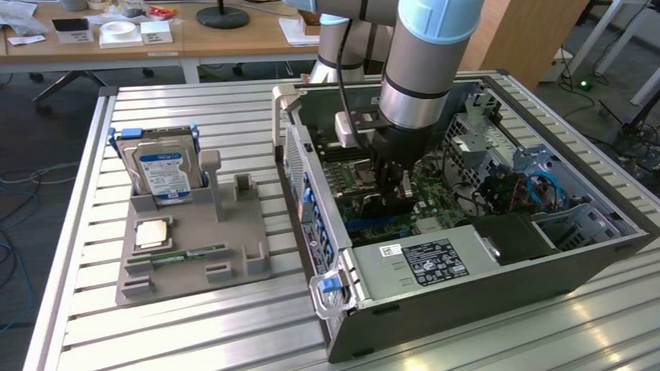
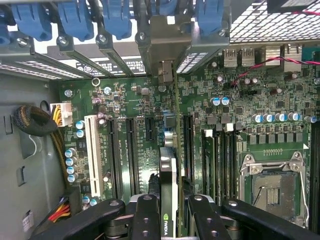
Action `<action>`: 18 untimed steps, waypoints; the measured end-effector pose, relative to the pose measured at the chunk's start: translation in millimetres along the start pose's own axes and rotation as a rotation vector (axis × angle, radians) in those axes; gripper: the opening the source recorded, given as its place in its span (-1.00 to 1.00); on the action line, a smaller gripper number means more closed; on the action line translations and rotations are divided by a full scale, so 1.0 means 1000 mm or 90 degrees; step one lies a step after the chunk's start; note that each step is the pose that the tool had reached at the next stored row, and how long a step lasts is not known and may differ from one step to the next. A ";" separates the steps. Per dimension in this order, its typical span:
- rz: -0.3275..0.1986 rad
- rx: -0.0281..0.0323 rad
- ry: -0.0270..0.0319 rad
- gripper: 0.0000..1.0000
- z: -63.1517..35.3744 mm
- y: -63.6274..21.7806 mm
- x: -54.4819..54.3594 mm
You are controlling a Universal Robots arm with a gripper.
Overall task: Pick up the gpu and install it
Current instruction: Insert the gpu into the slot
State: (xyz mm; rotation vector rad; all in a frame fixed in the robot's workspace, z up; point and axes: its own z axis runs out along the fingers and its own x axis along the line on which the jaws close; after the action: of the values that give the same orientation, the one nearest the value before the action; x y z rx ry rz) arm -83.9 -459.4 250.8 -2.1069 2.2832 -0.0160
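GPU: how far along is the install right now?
Done: GPU picked up and brought inside the case. In hand: jaws clamp it edge-on over the motherboard slots. Left: seating can't be confirmed, and the jaws haven't let go.

The exterior view stands off, high up, and looks down at a slant across the slatted surface (image 1: 206, 332), far enough back to take in the whole open computer case (image 1: 464, 301) and the arm (image 1: 423, 69) reaching into it. The wrist view sits close inside the case, facing straight along the hand (image 2: 167, 210) onto the motherboard (image 2: 125, 110). Both views share that motherboard and its CPU socket (image 2: 275, 187).
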 end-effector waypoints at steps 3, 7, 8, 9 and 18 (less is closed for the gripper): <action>0.000 0.0003 -0.0059 -0.47 0.0003 0.0002 0.000; 0.000 0.0004 -0.0059 -0.47 0.0004 0.0000 0.000; 0.000 0.0005 -0.0051 -0.47 0.0004 0.0000 0.000; 0.000 0.0005 -0.0043 -0.47 0.0004 0.0000 0.001; 0.000 0.0006 -0.0030 -0.47 0.0023 0.0002 0.001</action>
State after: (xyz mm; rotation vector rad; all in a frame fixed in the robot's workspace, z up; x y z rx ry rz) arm -84.0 -460.2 248.5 -2.1037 2.2806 -0.0120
